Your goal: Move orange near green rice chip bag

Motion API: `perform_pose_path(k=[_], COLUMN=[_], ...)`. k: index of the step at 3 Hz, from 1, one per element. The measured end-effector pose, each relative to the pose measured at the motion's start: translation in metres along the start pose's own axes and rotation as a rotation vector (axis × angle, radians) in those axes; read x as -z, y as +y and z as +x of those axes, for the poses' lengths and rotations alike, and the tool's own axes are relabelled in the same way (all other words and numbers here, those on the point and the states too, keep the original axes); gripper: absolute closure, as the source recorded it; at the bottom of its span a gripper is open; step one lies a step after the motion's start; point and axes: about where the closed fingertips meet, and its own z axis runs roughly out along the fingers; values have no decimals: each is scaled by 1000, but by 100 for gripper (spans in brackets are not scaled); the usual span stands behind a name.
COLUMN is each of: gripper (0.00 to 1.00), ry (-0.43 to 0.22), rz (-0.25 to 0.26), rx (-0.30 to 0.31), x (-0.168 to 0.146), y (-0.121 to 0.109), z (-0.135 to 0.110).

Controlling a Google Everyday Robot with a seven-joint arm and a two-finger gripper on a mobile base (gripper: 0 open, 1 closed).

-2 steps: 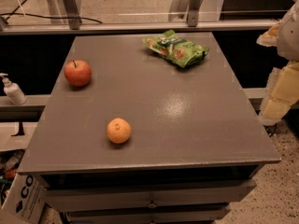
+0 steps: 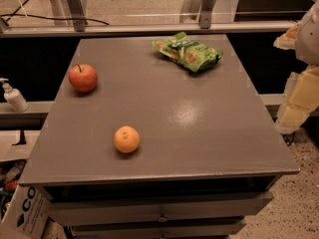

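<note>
The orange [image 2: 126,139] lies on the grey table [image 2: 199,128], front left of centre. The green rice chip bag [image 2: 188,52] lies flat at the table's back, right of centre, well away from the orange. My gripper [image 2: 299,101] shows as pale cream parts at the right edge of the view, beside the table's right side and off its top. It is far from both the orange and the bag and holds nothing that I can see.
A red apple [image 2: 82,77] sits at the table's left side. A white pump bottle [image 2: 14,96] stands on a ledge to the left. A rail and metal posts run behind the table. Drawers are below its front edge, and a cardboard box [image 2: 22,213] stands at the lower left.
</note>
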Motion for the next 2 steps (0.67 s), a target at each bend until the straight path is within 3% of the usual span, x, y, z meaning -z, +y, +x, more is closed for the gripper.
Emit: perform_pose_path(k=[1,2], gripper=[0,0], ry=[-122,-297], rz=[-50,-130], rx=[7,19], x=[-26,-58], y=[13,36], z=[-23,-61])
